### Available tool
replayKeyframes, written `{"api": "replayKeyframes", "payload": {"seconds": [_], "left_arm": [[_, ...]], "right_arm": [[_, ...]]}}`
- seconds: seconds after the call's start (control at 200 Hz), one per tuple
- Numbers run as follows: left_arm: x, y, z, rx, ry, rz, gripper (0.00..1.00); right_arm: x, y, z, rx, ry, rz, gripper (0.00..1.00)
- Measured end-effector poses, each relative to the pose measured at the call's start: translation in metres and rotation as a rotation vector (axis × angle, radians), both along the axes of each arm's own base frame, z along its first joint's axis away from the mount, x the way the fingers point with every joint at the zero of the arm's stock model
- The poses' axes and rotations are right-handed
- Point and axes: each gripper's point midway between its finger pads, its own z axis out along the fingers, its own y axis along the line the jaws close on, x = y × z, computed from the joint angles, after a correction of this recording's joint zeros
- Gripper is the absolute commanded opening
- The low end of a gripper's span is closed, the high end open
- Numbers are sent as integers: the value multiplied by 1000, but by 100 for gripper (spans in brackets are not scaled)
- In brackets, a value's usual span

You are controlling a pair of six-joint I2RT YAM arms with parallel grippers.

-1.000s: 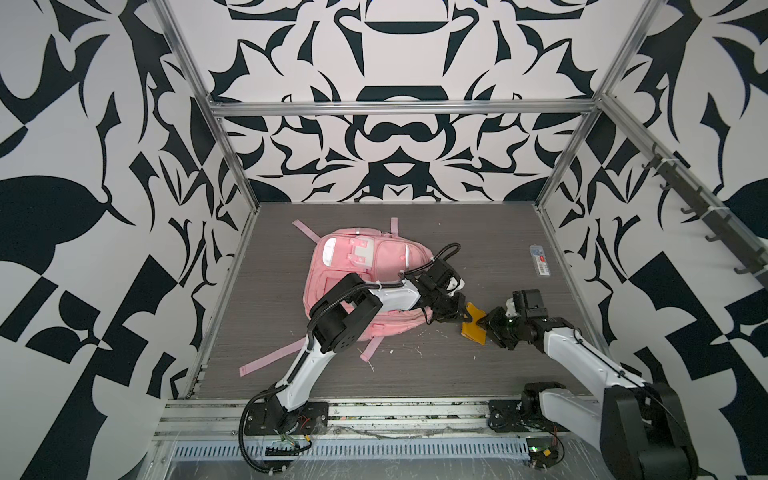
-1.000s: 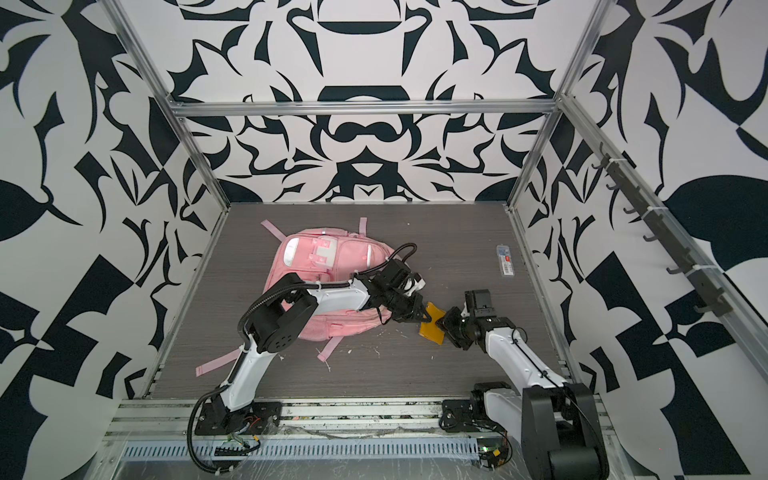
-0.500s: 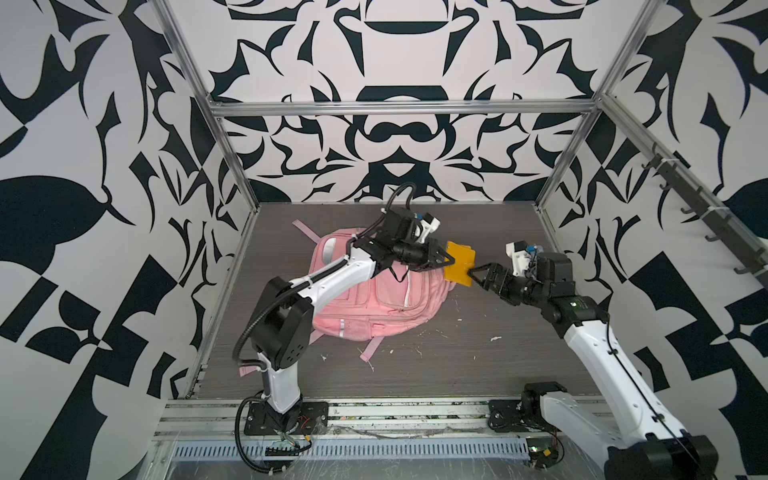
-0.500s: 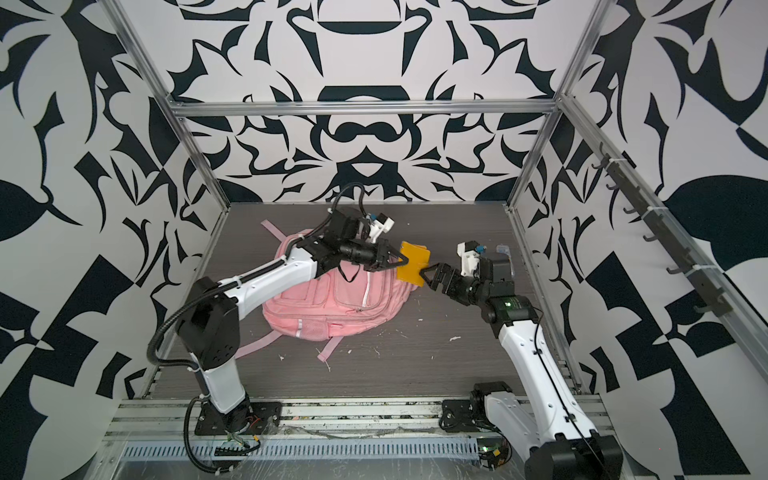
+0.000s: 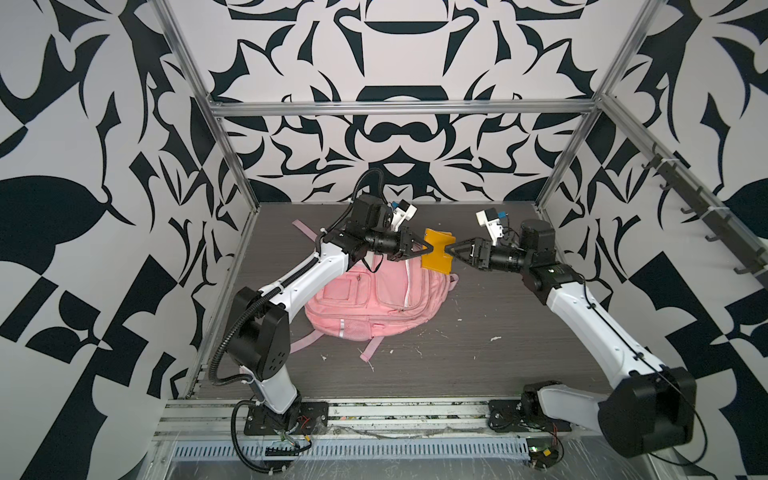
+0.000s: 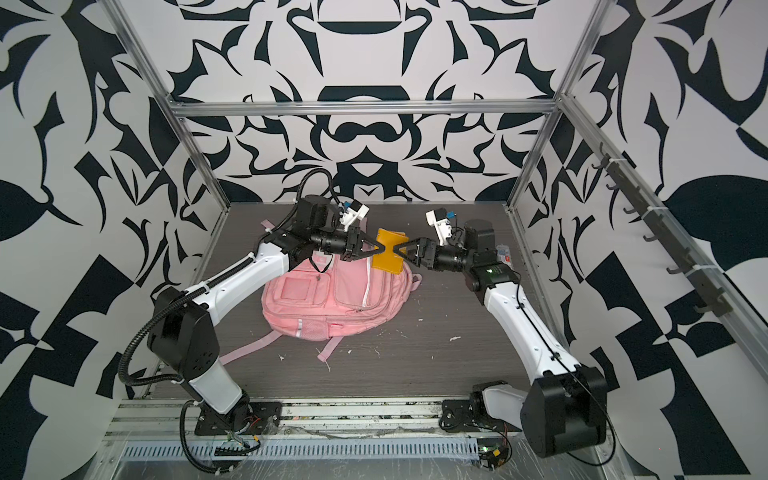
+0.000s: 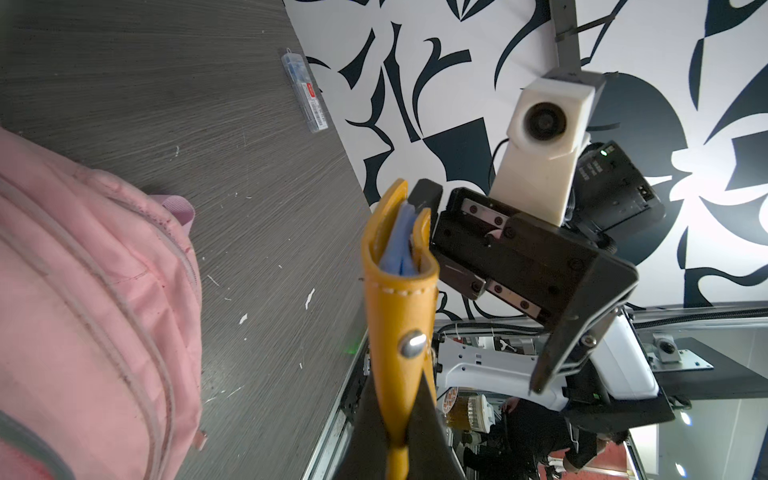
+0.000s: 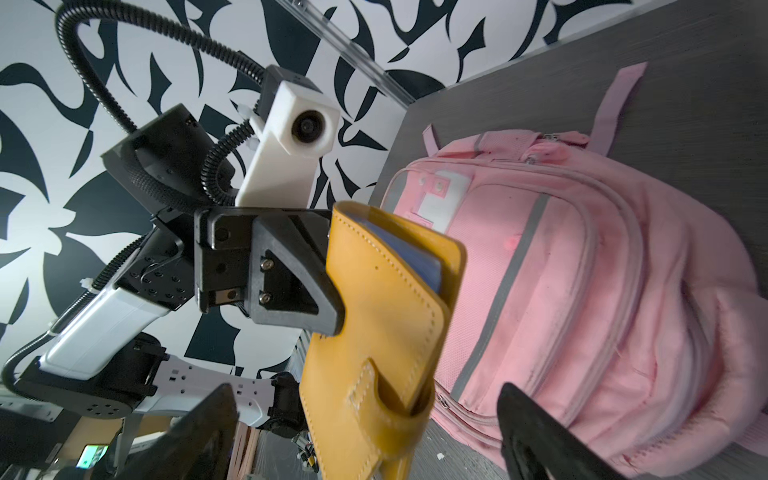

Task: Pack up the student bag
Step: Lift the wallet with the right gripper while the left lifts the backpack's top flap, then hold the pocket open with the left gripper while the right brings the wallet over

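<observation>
The student bag (image 5: 374, 299) (image 6: 332, 295), a pink backpack, lies flat on the grey table, also seen in the wrist views (image 7: 83, 291) (image 8: 602, 291). In the air above its far right corner hangs a yellow leather wallet (image 5: 436, 255) (image 6: 388, 254) with something blue tucked inside (image 7: 399, 245). My left gripper (image 5: 427, 249) (image 7: 399, 436) is shut on one edge of the wallet (image 7: 399, 316). My right gripper (image 5: 449, 249) (image 8: 365, 436) faces it from the other side, open, its fingers (image 8: 532, 436) standing wide on either side of the wallet (image 8: 374, 332) without touching it.
A small clear plastic box (image 7: 305, 89) (image 6: 503, 253) with a red label lies near the table's right edge, behind the right arm. Pink straps (image 5: 370, 353) trail from the bag toward the front. White scraps dot the table. A hook rail (image 5: 685, 208) runs along the right wall.
Both arms have risen from the table to the right of the bag to above its far right corner, carrying the wallet. The right gripper has opened off the wallet; the left still holds it.
</observation>
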Motion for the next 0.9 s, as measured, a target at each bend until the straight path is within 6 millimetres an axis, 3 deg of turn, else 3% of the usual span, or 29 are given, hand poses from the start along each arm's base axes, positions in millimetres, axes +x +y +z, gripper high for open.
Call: {"api": "replayKeyframes", "payload": {"seconds": [0.14, 0.34, 0.47, 0.565, 0.645, 0.755, 0.9], "left_arm": [[-1, -1, 5, -21, 1, -9, 0], [2, 0, 6, -32, 13, 0, 0], [3, 0, 9, -40, 13, 4, 18], [7, 1, 6, -27, 12, 28, 39], [11, 4, -4, 20, 24, 64, 49], [21, 13, -24, 148, 40, 146, 55], [31, 33, -52, 325, 51, 254, 55]], "right_arm": [[11, 8, -3, 26, 12, 15, 55], [19, 13, 8, 71, -19, 25, 23], [20, 13, 12, 81, -31, 22, 0], [20, 13, 10, 73, -33, 21, 0], [22, 10, 3, 45, -25, -3, 0], [29, -5, -16, -25, 19, -74, 0], [45, -42, -36, -182, 63, -230, 0]]}}
